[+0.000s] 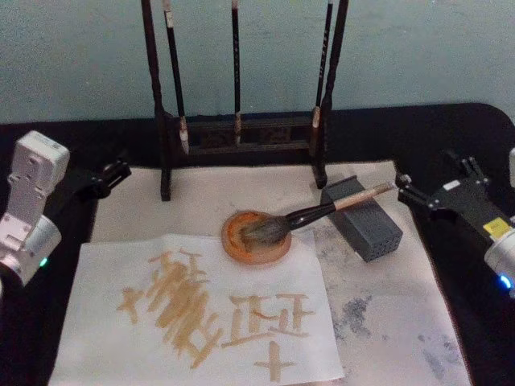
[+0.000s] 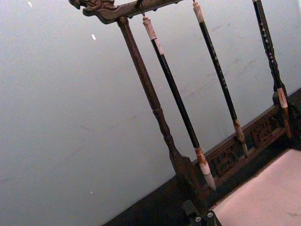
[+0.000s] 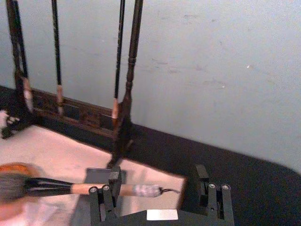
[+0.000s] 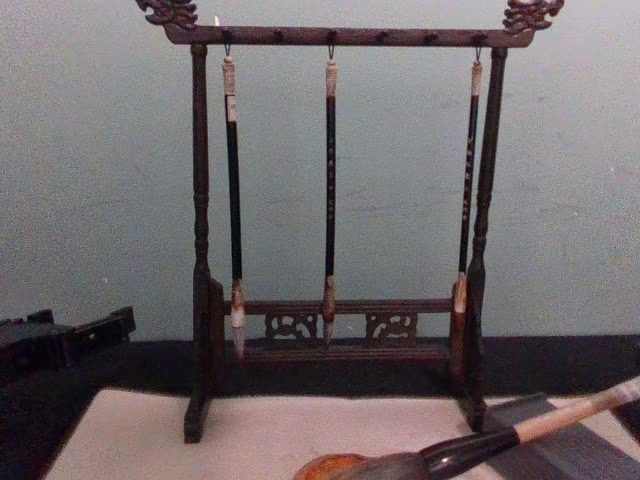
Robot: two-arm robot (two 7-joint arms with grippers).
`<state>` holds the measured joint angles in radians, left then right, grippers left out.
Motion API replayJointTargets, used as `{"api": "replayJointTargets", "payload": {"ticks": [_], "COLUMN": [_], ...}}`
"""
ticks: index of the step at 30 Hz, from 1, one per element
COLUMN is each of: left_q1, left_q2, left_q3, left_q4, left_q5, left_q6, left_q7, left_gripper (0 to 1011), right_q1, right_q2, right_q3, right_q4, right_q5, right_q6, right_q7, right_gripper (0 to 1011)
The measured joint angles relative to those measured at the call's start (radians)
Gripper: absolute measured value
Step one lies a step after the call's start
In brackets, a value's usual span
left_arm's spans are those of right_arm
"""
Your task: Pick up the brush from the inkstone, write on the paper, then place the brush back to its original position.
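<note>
The brush point(image 1: 322, 213) lies at rest, its bushy grey-brown head in the round orange-brown inkstone point(image 1: 241, 249) and its pale handle propped on a dark grey block point(image 1: 366, 229). From the chest view the brush point(image 4: 480, 445) slants up to the right. The paper point(image 1: 265, 277) lies in front of the inkstone and carries tan strokes. My right gripper point(image 1: 405, 190) is open, just right of the handle's end and apart from it. In the right wrist view the right gripper point(image 3: 157, 175) has its fingers wide apart, with the brush handle point(image 3: 124, 189) beyond them. At the mat's left edge, my left gripper point(image 1: 113, 175) is open and idle.
A dark wooden rack point(image 1: 241, 133) with three thin hanging brushes stands behind the inkstone, in front of a pale wall. A stained beige mat point(image 1: 402, 314) lies under everything on the black table.
</note>
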<state>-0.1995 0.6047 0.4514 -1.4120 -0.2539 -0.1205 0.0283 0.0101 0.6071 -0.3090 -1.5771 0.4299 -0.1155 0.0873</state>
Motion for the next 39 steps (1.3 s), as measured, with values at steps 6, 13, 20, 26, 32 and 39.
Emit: {"api": "replayJointTargets", "payload": {"ticks": [6,13,20,26,32,39], "left_q1": [0.000,0.000,0.000,0.000,0.000,0.000], "left_q2": [0.000,0.000,0.000,0.000,0.000,0.000], "left_q3": [0.000,0.000,0.000,0.000,0.000,0.000], "left_q4": [0.000,0.000,0.000,0.000,0.000,0.000], "left_q5": [0.000,0.000,0.000,0.000,0.000,0.000], "left_q6": [0.000,0.000,0.000,0.000,0.000,0.000], "left_q7": [0.000,0.000,0.000,0.000,0.000,0.000], "left_gripper": [1002,1000,1002,1002,1002,1002], "right_q1": [-0.052,-0.088,-0.102,-0.093,-0.068,-0.030], "right_q2": [-0.025,-0.062,-0.109,-0.138,-0.159,-0.190], "right_q3": [0.037,0.073,0.112,0.132,0.148,0.162], "right_q4": [-0.025,-0.023,0.005,0.042,0.075,0.115], "right_q5": [0.116,0.240,0.366,0.486,0.599,0.717], "right_q6": [0.017,0.068,0.144,0.217,0.281,0.328], "right_q7": [0.068,0.137,0.194,0.227,0.235,0.264], "right_gripper": [1002,1001,1002,1001,1001,1001]}}
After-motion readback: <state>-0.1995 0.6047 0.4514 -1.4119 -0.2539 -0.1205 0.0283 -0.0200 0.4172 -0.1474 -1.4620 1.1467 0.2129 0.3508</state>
